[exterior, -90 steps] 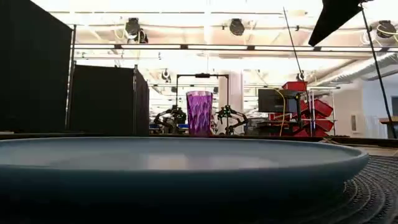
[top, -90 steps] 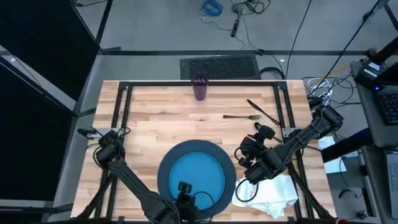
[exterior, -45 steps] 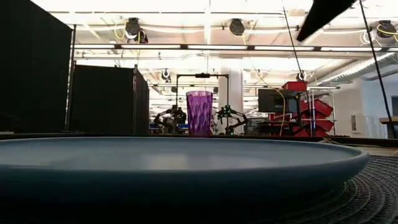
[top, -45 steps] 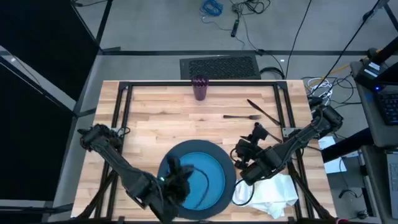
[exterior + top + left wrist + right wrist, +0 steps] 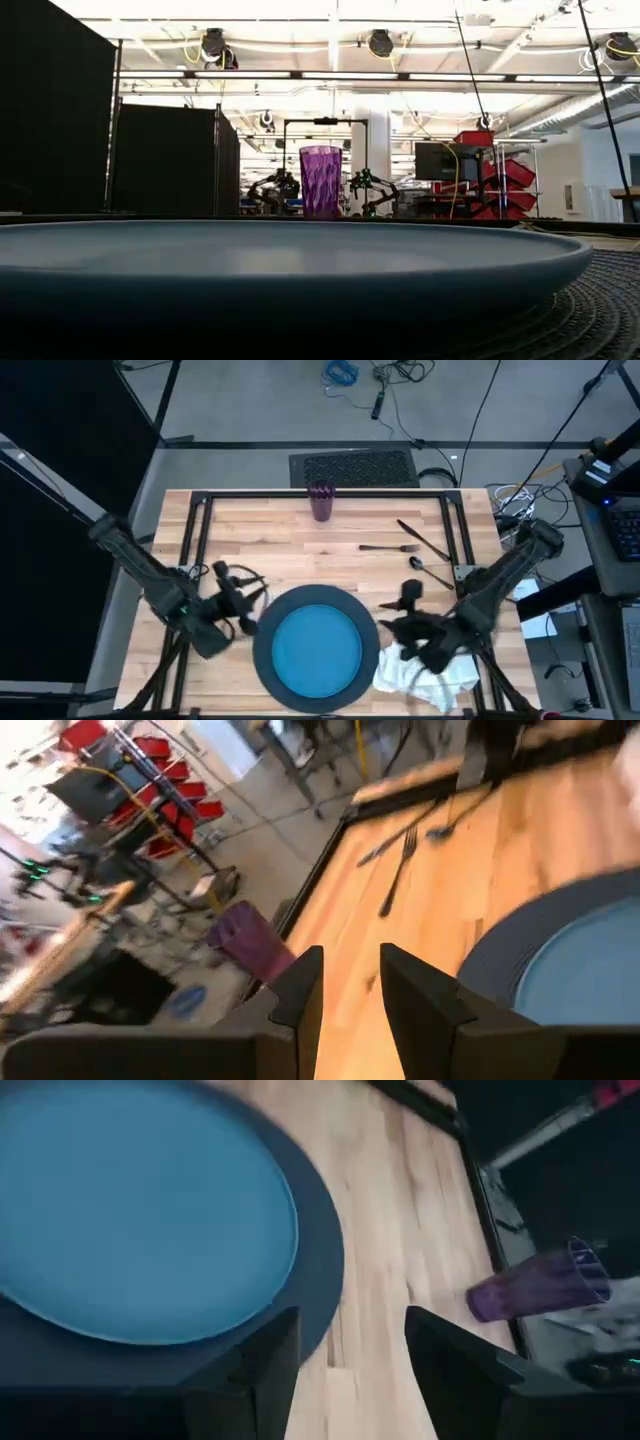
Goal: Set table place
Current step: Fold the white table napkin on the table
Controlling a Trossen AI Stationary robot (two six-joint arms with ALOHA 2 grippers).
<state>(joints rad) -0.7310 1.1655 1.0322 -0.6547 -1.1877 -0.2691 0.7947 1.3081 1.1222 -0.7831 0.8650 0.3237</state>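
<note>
- Table (image 5: 250, 550): light wood planks in a black frame, seen whole only from above.
- Charger (image 5: 268, 630), dark grey and round, at the near middle of the table; blue plate (image 5: 320, 651) centred on it. The low view shows only the plate's rim (image 5: 300, 260) edge-on.
- Purple cup (image 5: 320, 501): upright at the far edge, centre. The low view confirms it stands straight (image 5: 321, 181).
- Fork (image 5: 390, 547), knife (image 5: 424, 539), spoon (image 5: 429, 568): far right of the table, well apart from the charger. The fork's long axis runs left-right; the knife lies diagonal; the spoon also lies diagonal. These are hidden in the low view.
- White napkin (image 5: 425, 677): crumpled at the near right, just beside the charger.
- Left gripper (image 5: 243, 600): beside the charger's left edge, fingers (image 5: 300, 990) apart, empty.
- Right gripper (image 5: 395, 622): over the napkin's edge beside the charger, fingers (image 5: 270, 1355) apart, empty.
</note>
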